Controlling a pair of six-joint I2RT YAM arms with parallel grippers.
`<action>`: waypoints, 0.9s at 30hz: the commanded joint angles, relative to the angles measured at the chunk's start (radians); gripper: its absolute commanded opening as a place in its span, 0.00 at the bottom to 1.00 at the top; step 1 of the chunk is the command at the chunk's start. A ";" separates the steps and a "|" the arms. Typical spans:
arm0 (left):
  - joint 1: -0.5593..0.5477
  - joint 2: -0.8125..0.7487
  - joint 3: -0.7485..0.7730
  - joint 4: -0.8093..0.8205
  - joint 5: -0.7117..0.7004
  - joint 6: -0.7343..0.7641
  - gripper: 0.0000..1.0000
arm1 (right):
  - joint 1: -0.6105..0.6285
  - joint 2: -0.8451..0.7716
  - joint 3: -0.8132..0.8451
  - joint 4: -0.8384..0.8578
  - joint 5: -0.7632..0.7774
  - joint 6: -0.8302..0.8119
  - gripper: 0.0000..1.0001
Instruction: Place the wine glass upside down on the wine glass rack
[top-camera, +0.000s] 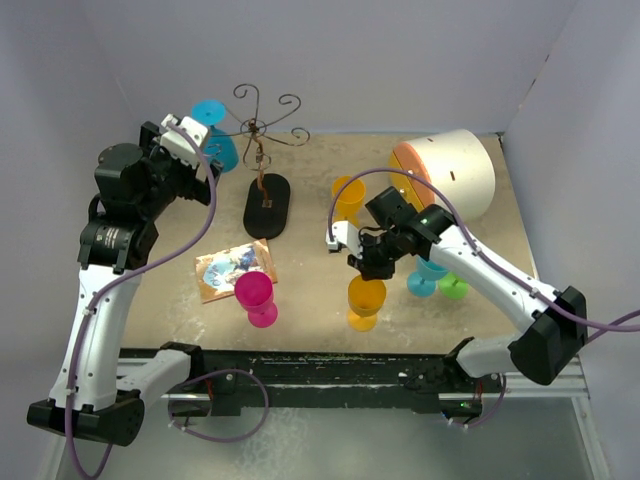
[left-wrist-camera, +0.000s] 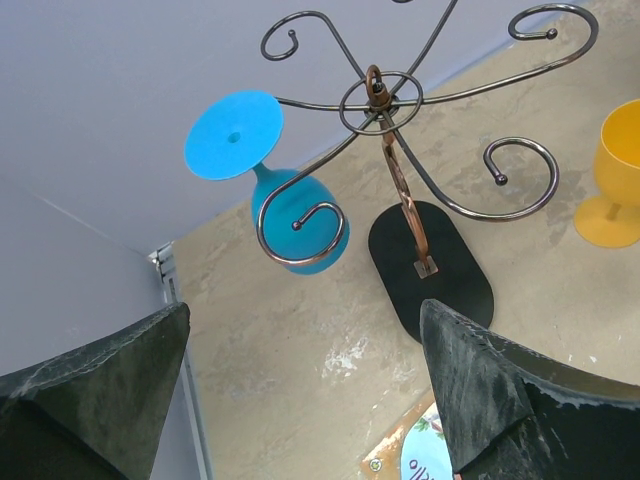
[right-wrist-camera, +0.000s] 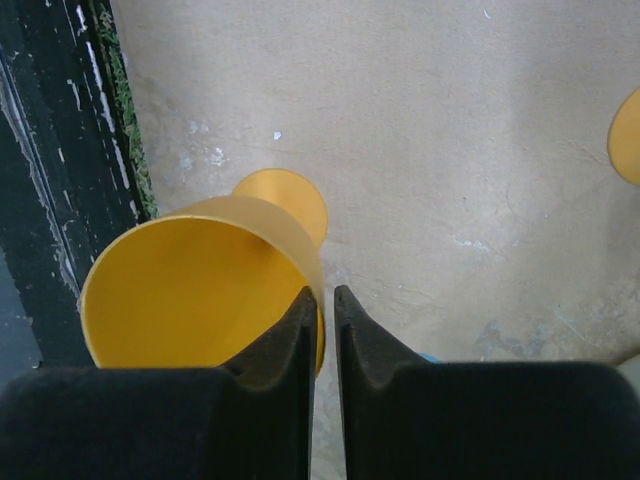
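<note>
The orange glass (right-wrist-camera: 200, 290) at the table's (right-wrist-camera: 450, 150) front edge is pinched by the right gripper (right-wrist-camera: 325, 296); the left gripper (left-wrist-camera: 305, 312) is spread wide.

Top camera sits above and behind the arms, looking down on the whole table (top-camera: 310, 285), bases at six o'clock. Left wrist camera, out at ten o'clock, faces the wine glass rack (left-wrist-camera: 380, 95) close up; the top view shares it. Right wrist camera points straight down, tight on the orange glass (right-wrist-camera: 190, 290), near the middle of the top view.
</note>
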 joint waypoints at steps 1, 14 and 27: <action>-0.002 -0.012 -0.012 0.026 -0.002 0.008 0.99 | 0.005 -0.045 0.030 -0.007 0.005 -0.010 0.08; -0.002 -0.030 0.020 -0.022 0.070 -0.018 0.99 | 0.003 -0.236 0.190 0.082 0.083 0.003 0.00; 0.048 -0.030 0.069 -0.014 0.358 -0.223 1.00 | 0.002 -0.261 0.534 0.248 0.210 0.168 0.00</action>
